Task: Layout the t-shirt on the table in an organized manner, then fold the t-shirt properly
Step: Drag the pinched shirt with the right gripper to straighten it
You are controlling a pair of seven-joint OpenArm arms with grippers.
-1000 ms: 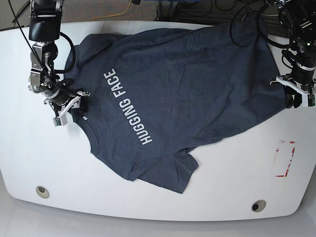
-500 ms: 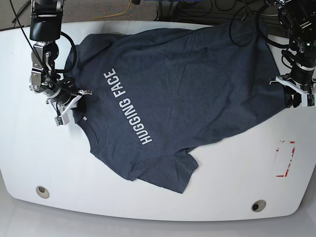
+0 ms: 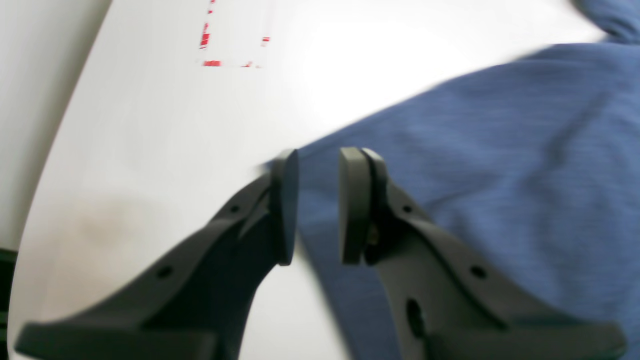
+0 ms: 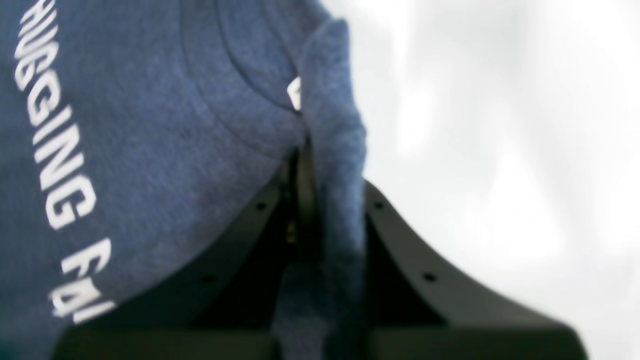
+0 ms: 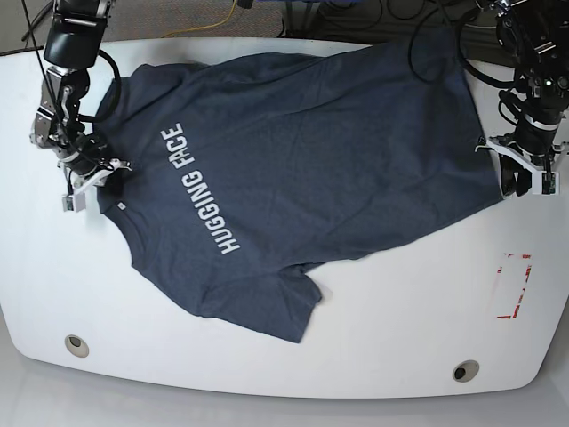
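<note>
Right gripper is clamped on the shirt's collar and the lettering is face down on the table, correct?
Not quite. The right gripper is shut on the t-shirt at the collar, as the right wrist view shows, but the lettering is face up: the white "HUGGING FACE" print reads plainly in the base view, on the table.

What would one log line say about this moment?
right hand: shut on t-shirt collar | left hand: slightly open at hem | shirt: print up

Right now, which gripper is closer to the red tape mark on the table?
Left. The left gripper sits at the shirt's hem, just above the red tape mark. The right gripper pinches the collar across the table.
</note>
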